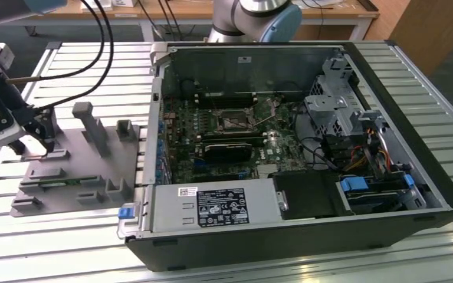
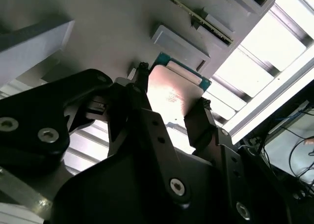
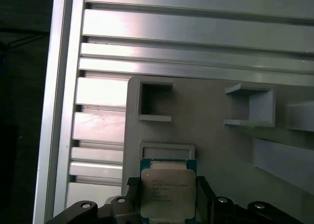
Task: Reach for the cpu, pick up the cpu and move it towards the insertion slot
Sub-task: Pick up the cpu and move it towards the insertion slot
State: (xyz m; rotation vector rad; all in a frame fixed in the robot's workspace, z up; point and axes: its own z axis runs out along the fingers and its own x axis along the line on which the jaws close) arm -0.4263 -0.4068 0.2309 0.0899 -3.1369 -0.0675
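Slatted aluminium table point(image 1: 61, 242) carries everything. Open PC case point(image 1: 289, 250) lies on its side over the centre and the exterior view's right, with the motherboard point(image 1: 210, 138) facing up. Grey fixture plate point(image 1: 73, 168) sits on the slats at the exterior view's left, just beside the case, with several upright blocks on it. An arm joint point(image 1: 262, 17) shows at the far side behind the case. Gripper point(image 1: 36, 150) is down at the far-left part of the fixture plate, well apart from the case. Insertion slot point(image 1: 232, 119) is a square socket with a dark centre, around mid-motherboard toward the far side, nothing on it. In both wrist views the cpu point(image 3: 168, 192) point(image 2: 171, 94), silver lid on a green board, sits between the black fingers point(image 2: 142, 94), next to a shallow rectangular pocket in the plate. The fingers are pressed against two opposite edges, pinching the cpu. Can't tell if it's clear of the plate surface.
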